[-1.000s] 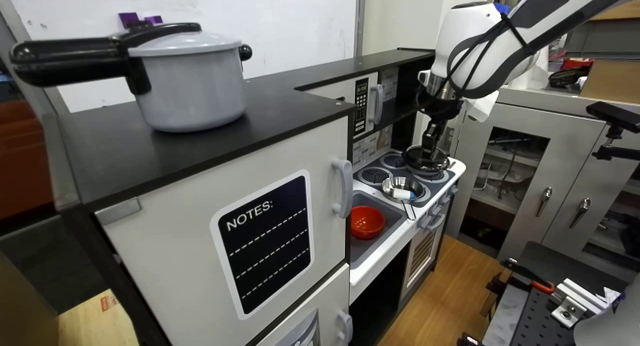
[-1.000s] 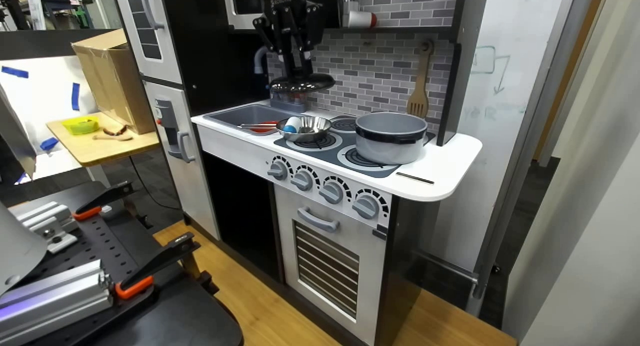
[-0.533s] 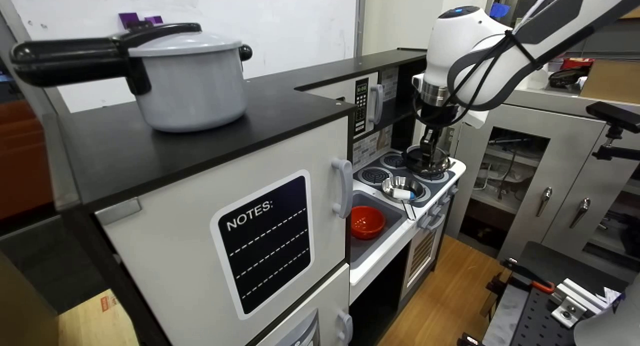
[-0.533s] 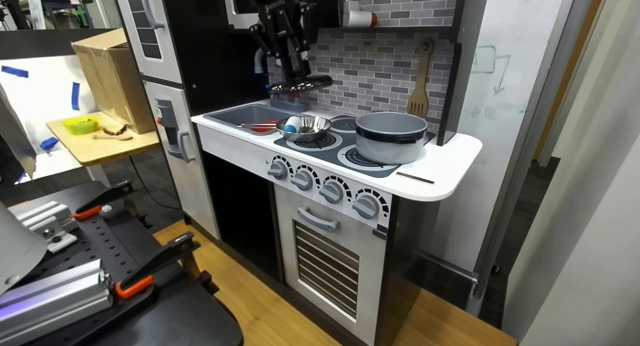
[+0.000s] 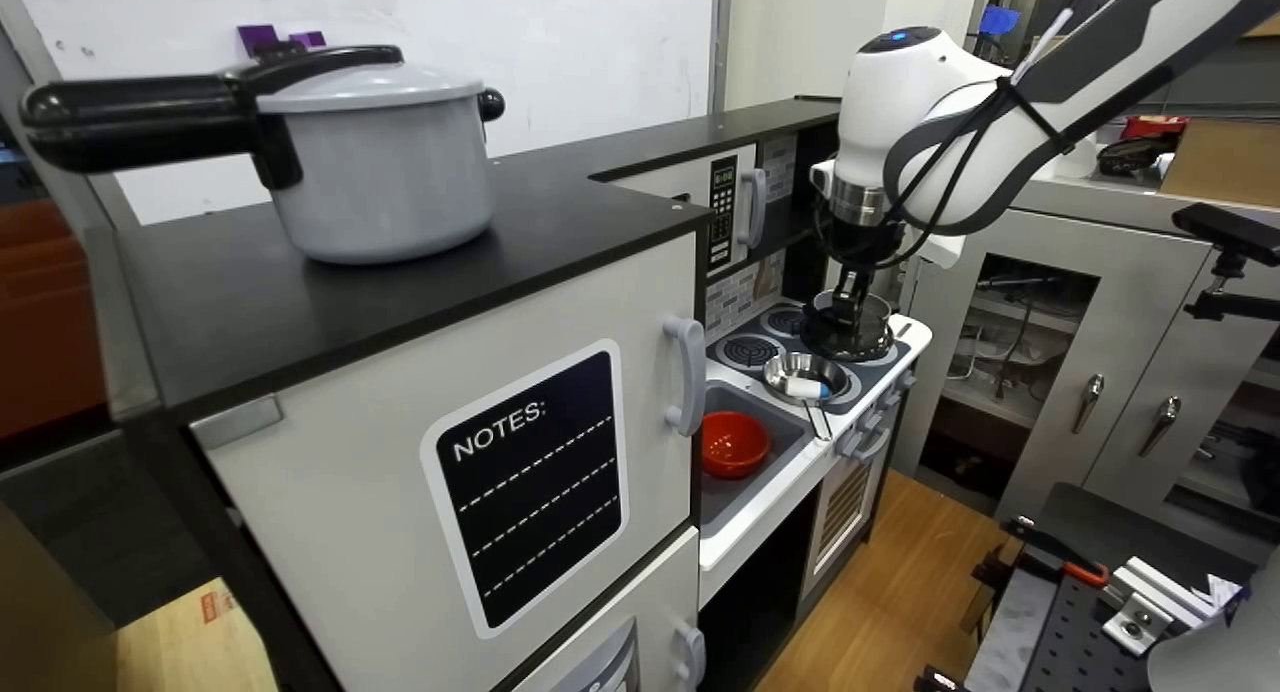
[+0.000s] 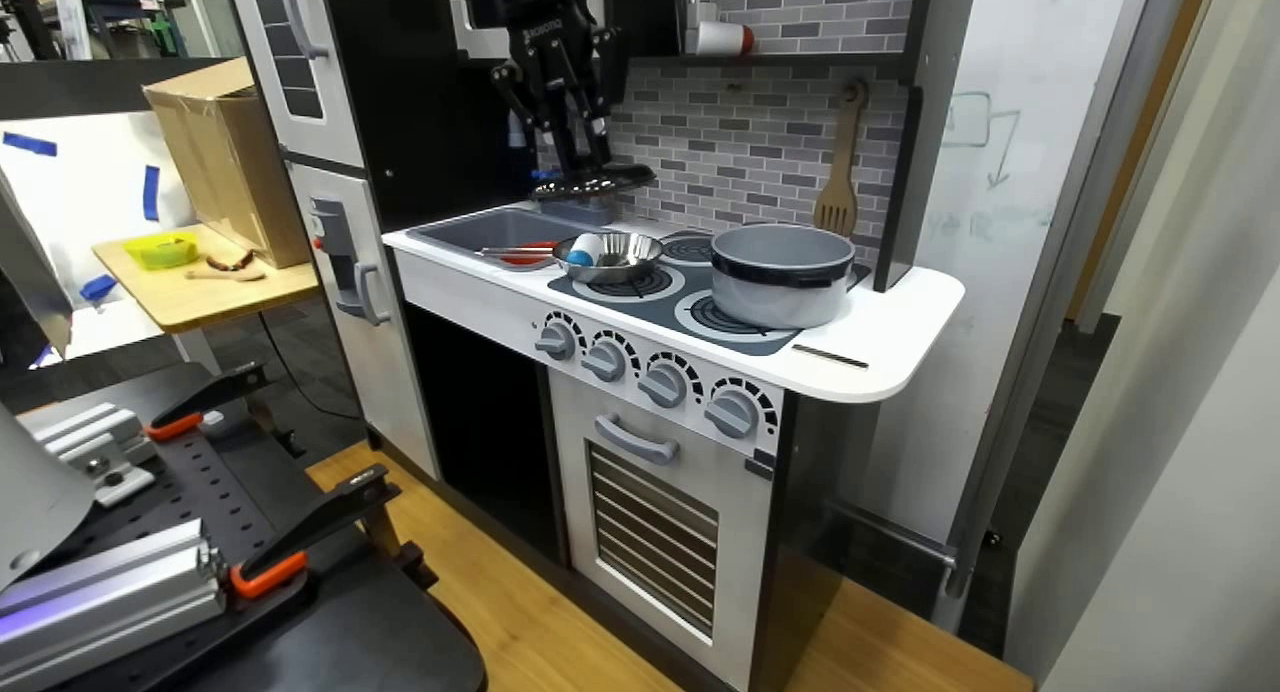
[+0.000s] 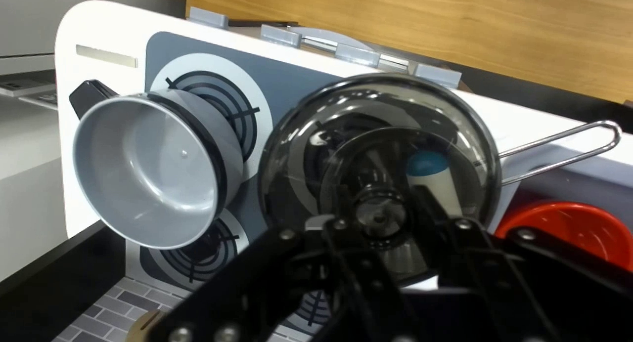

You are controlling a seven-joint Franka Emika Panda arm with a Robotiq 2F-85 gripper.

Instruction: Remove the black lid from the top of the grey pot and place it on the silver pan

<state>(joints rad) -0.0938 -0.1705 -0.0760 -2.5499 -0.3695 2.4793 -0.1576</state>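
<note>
The black lid (image 6: pixel 605 180) is dark, see-through and round with a knob. My gripper (image 6: pixel 585 157) is shut on its knob and holds it in the air, slightly tilted. In the wrist view the fingers stand either side of the knob, and the lid (image 7: pixel 296 154) overlaps the pan. The silver pan (image 6: pixel 630 264) sits on a front burner by the sink, below the lid with a gap; a white and blue cylinder (image 6: pixel 583 250) lies in it. The grey pot (image 6: pixel 785 297) stands uncovered on the other front burner; its inside (image 7: pixel 148 169) shows in the wrist view.
A red bowl (image 5: pixel 735 444) sits in the sink (image 5: pixel 790 437); the pan's wire handle (image 7: pixel 549 140) reaches over the sink edge. A wooden spatula (image 6: pixel 838 187) hangs on the back wall. A shelf above holds a white cup (image 6: pixel 722 38). A large pale pot (image 5: pixel 385 172) stands on the cabinet.
My gripper has moved a little left in both exterior views with the lid in it, and the lid is slightly lower. The pot and pan have not moved.
</note>
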